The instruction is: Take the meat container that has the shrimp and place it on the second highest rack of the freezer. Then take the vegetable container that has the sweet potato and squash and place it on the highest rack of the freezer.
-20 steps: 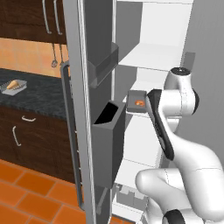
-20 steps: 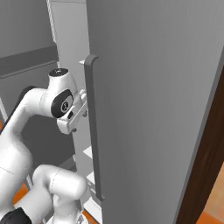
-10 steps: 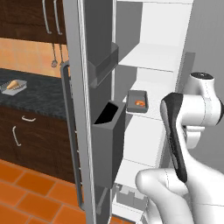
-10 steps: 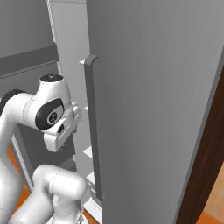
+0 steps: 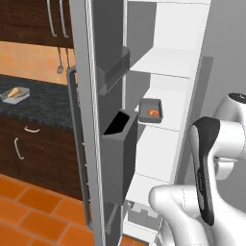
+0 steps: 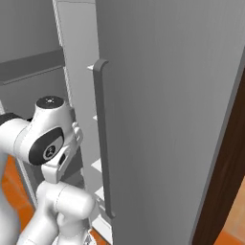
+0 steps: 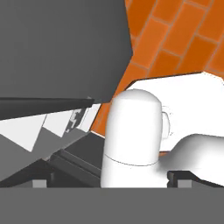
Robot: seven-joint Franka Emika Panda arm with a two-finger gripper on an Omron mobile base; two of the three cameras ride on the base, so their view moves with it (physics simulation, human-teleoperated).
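The freezer door [image 5: 89, 120] was seen swung open, with two dark bins [image 5: 117, 149] fixed to its inner side. A dark container [image 5: 150, 110] with something orange in it was set on a white rack [image 5: 163, 126] inside the freezer. The white arm [image 5: 211, 173] was raised at the lower right. On the dark surface [image 5: 43, 103] at left, a small tray [image 5: 14, 94] was placed.

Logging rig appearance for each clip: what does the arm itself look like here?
A white arm of smooth rounded segments, with glossy dark panels at the joints: a long black strip in the left base view, a dark oval bearing a small pale mark in the right base view. One joint has a dark round cap. No loose cables show.
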